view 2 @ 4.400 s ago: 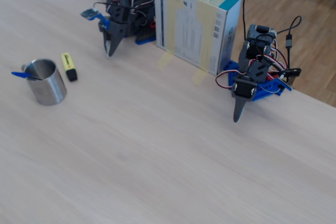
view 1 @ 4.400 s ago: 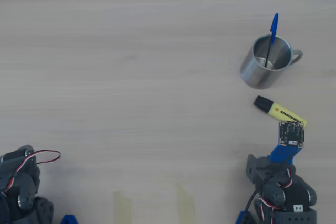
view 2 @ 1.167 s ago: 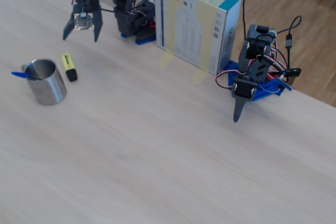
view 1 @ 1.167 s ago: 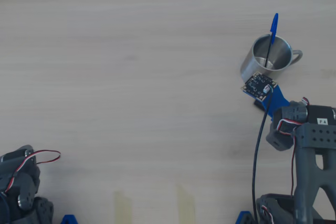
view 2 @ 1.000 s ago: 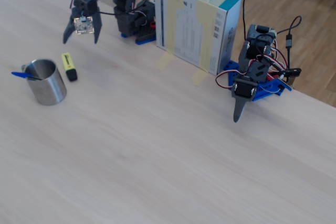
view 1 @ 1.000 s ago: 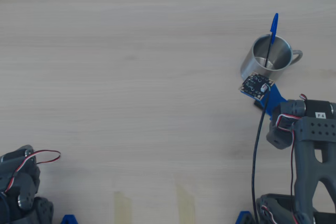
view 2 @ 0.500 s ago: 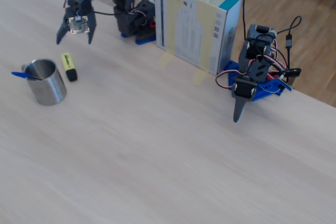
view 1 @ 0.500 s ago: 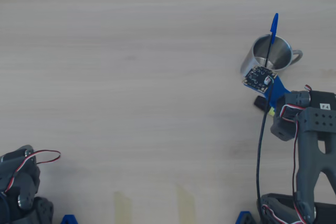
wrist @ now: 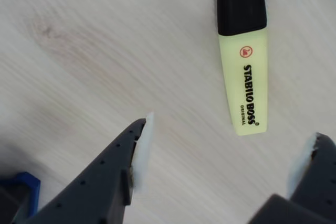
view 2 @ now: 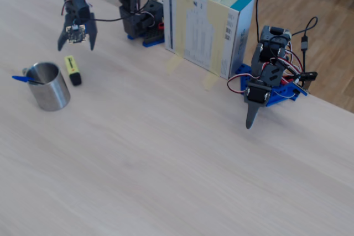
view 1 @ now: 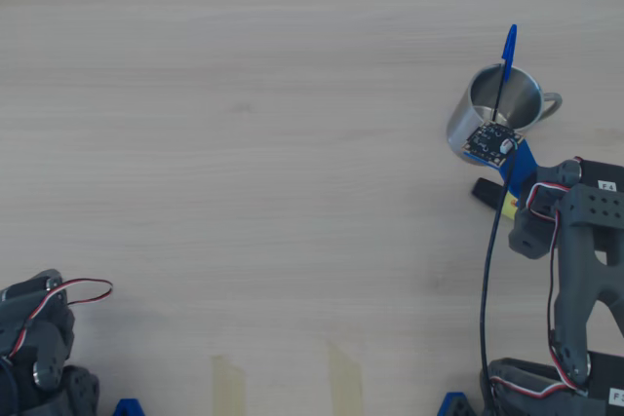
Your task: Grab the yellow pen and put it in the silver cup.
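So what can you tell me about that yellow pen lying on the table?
The yellow pen is a short, chunky highlighter, pale yellow plastic by the look of it, with a black cap and black "STABILO BOSS ORIGINAL" print beside a small red logo. It lies flat on the wooden table, capped, just beside the silver cup without touching it. The open gripper hovers above it; nothing holds it yet. From overhead, the arm hides most of it.
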### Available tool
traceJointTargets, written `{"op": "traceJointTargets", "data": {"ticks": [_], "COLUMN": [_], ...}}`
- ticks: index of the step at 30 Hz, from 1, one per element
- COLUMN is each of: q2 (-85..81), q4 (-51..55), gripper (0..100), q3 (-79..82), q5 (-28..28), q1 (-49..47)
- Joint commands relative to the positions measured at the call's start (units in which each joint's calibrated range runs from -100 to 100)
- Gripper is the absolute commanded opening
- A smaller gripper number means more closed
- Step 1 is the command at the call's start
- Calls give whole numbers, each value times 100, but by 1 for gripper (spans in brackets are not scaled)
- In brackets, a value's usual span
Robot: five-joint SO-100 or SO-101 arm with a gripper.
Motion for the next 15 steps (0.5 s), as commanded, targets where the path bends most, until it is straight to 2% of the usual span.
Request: {"op": "traceJointTargets", "data": {"ticks": [1, 15], "q2": [148, 1029], "q4": [-157, -175], "gripper": [41, 41], "q3": [-359, -1320], "q5": [-7, 294], "q1": [-50, 3]}}
